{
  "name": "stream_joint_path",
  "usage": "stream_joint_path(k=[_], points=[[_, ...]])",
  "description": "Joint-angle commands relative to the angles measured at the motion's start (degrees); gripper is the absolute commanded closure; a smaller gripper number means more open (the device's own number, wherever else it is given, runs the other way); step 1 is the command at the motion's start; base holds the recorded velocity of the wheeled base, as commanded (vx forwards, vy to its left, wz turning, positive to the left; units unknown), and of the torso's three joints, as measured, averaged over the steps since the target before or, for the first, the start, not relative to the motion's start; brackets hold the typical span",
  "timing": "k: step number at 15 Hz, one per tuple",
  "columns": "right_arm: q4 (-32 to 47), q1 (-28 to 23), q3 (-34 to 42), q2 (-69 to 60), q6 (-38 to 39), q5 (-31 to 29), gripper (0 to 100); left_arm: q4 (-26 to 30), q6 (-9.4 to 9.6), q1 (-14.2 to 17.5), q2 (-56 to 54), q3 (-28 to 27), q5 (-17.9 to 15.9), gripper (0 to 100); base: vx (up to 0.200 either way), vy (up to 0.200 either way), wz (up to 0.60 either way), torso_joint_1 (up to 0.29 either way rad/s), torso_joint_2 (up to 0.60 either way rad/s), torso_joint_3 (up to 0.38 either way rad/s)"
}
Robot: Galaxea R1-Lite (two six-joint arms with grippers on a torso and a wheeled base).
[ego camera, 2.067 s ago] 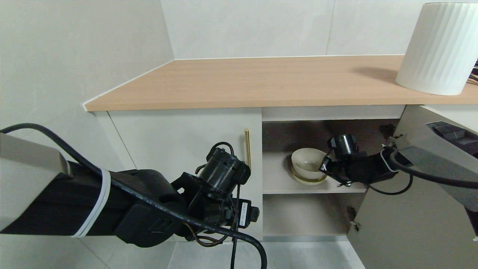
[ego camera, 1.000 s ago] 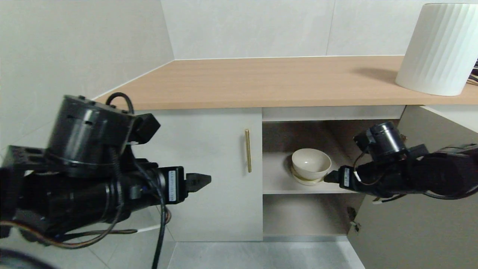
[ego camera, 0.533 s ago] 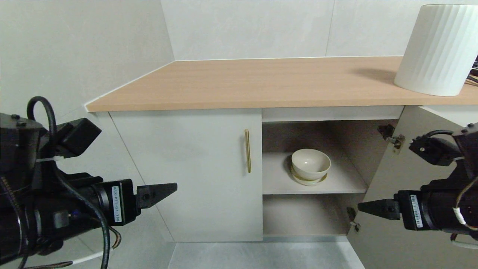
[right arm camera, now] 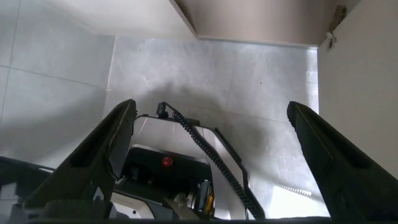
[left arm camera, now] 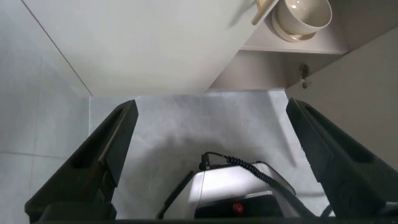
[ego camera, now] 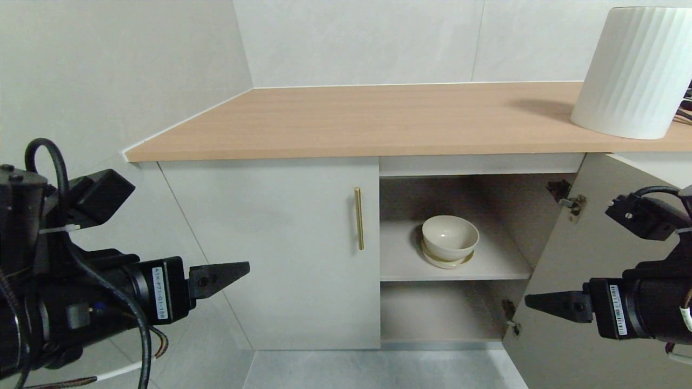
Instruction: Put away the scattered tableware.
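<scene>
A cream bowl rests on a small plate on the middle shelf of an open cabinet. My left gripper hovers low in front of the closed left door, well to the left of the bowl. My right gripper hangs beside the open right door, below and to the right of the bowl. In the left wrist view my left gripper is open and empty, with the bowl far off. In the right wrist view my right gripper is open and empty over the floor.
The closed left door carries a gold handle. A wooden countertop tops the cabinet, with a white ribbed cylinder at its right end. A lower shelf sits under the bowl's shelf. Grey floor lies in front.
My right gripper has pulled back out of the cabinet from beside the bowl, moving up and right. The left arm swung round and drew back left. The bowl stays on its plate.
</scene>
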Motion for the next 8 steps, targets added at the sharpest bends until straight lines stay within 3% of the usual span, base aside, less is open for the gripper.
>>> stream_joint_path(k=[1,8], points=[[0.4,0.2,0.0,0.0,0.0,0.0,0,0.0,-0.01,0.1,0.0,0.0,0.1,0,-0.200,0.000,0.00,0.002,0.00,0.002],[1.9,0.3,-0.2,-0.7,-0.2,-0.7,0,0.1,0.08,0.1,-0.1,0.2,0.0,0,-0.200,0.000,0.00,0.006,0.00,-0.002]])
